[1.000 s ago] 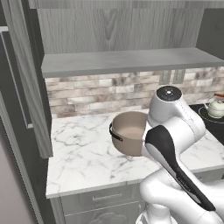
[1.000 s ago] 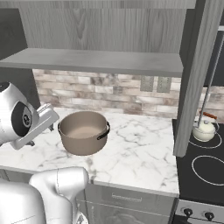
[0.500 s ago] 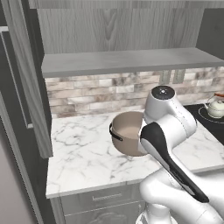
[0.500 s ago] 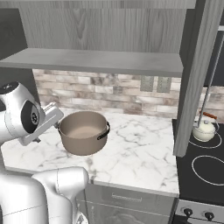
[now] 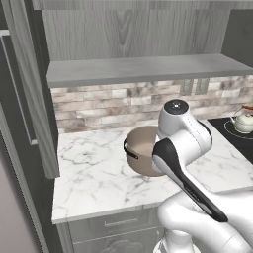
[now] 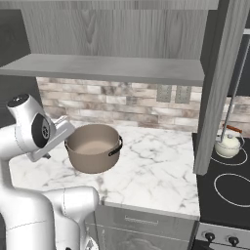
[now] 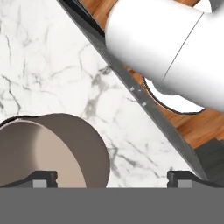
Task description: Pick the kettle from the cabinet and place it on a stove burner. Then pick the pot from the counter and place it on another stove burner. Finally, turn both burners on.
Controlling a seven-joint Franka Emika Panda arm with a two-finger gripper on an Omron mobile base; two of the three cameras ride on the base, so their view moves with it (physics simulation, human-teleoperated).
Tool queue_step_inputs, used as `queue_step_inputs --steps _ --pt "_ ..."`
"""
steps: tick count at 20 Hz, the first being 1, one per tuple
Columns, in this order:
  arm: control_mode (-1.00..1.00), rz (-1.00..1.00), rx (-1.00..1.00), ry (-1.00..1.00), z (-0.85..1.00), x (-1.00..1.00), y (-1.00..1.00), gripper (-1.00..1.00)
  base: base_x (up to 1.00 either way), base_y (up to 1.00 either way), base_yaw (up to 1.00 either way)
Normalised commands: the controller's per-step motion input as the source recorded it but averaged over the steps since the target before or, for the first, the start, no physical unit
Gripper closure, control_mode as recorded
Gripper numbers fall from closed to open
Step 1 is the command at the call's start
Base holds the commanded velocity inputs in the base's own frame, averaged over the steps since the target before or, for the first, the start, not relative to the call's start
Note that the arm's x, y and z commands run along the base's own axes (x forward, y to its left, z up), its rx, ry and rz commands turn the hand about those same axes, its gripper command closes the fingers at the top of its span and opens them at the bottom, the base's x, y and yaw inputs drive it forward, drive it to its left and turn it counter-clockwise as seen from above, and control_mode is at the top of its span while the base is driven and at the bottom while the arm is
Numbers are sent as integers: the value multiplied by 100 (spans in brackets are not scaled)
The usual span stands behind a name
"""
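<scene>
My hand point(image 7: 111, 178), fingers apart, hovers beside the pot point(image 7: 48, 151); it looks heavy and rigid, best gripped at its rim.

The scene was viewed by the left base camera from behind the arm and to its left, looking forward and down, with the pot point(image 5: 143, 157) near mid-frame on the counter point(image 5: 94, 173) and the kettle point(image 5: 244, 121) far to the right of the pot. From the right base camera, the same pot point(image 6: 93, 147), counter point(image 6: 156, 166) and kettle point(image 6: 227, 145) were seen from the other side, at a similar distance. The pot point(image 7: 48, 151) was looked down on from close above by the hand camera, with the counter's edge crossing diagonally beside it.
</scene>
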Motion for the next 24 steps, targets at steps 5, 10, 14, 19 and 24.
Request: queue_step_inputs --steps 5,10,14,19,24 --pt "-100 0 0 0 -19 21 0 -100 0 0 0" --pt "-100 0 0 0 -18 19 0 -100 0 0 0" --pt "-100 0 0 0 -19 15 0 -100 0 0 0" --pt "-100 0 0 0 -17 16 0 -100 0 0 0" --pt "-100 0 0 0 -16 16 0 -100 0 0 0"
